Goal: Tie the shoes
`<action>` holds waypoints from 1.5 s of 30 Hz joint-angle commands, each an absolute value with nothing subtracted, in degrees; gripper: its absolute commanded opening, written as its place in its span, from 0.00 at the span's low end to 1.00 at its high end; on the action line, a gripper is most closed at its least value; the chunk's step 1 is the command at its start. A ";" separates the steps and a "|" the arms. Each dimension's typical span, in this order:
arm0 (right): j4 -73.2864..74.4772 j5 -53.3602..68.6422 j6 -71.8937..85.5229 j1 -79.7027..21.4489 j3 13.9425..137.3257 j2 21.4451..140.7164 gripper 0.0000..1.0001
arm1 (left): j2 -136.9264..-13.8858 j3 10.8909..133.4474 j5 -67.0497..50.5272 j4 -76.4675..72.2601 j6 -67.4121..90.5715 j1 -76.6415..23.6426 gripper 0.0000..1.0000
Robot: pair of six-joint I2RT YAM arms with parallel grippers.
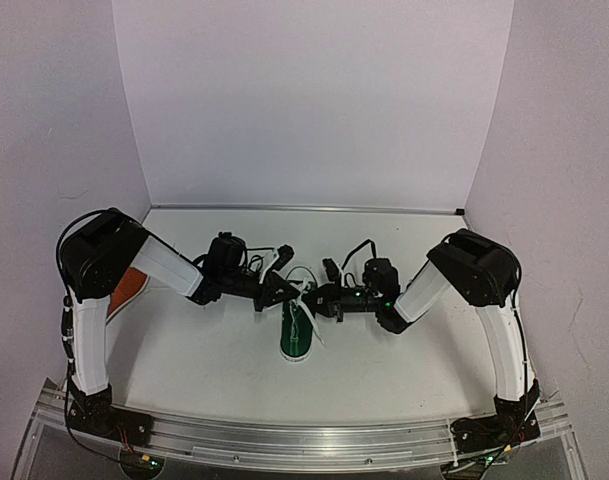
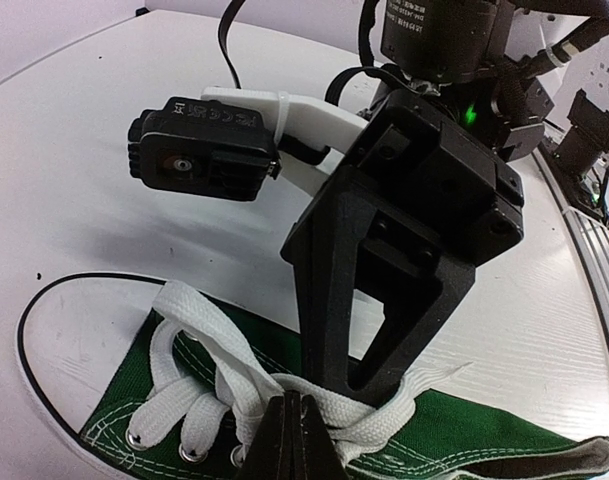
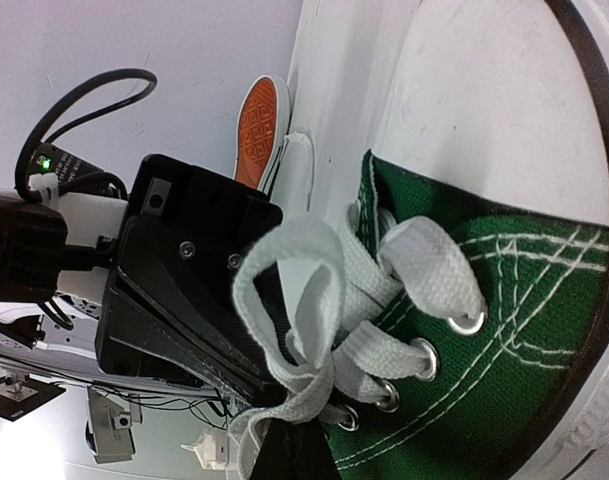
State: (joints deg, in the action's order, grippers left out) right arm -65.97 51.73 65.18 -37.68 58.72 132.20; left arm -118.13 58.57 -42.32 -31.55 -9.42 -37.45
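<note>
Since both grippers sit nose to nose over the dark green canvas sneaker [image 1: 296, 338] with its white rubber rim, which lies mid-table with its toe pointing away from the arm bases, my main worry is a collision; the left gripper [image 2: 289, 432] and the right gripper [image 3: 294, 455] are each clenched tight, tips buried where the white flat laces [image 3: 304, 290] cross above the eyelets, and they almost touch. I judge that each nips a strand, but the pinch itself is hidden, so I cannot say for sure that either holds lace; if one has closed on nothing, pulling apart would leave the knot unformed. One loose loop drapes round the left gripper's finger in the right wrist view; a pull could snag it, drag the light sneaker across the white table [image 1: 214, 370], or tip it over. The other sneaker [image 3: 259, 125] lies well apart by the left wall, orange-red sole showing. As for writing: I see no brand on either shoe; the raised lettering on the black camera housing [image 2: 199, 150] is too small to read.
</note>
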 commanded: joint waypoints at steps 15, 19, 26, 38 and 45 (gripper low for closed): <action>-53.13 46.53 53.59 -38.23 56.37 122.62 0.00 | -111.62 56.31 -38.69 -28.91 -12.35 -37.24 0.07; -46.61 45.55 48.62 -38.32 57.48 120.73 0.00 | -109.96 55.87 -37.07 -27.98 -12.89 -37.18 0.19; -35.59 43.36 39.65 -39.39 60.72 118.55 0.00 | -106.89 55.60 -34.87 -27.09 -11.76 -36.48 0.39; -19.13 36.20 25.04 -43.55 68.06 116.90 0.00 | -105.55 57.22 -34.97 -24.41 -7.78 -35.21 0.56; -12.90 33.63 18.98 -45.62 71.89 117.07 0.00 | -106.28 57.41 -38.95 -24.73 -6.61 -34.87 0.62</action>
State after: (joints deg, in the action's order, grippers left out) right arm -17.55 35.61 24.79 -43.49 68.50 119.44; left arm -107.87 55.83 -35.57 -24.04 -8.20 -35.27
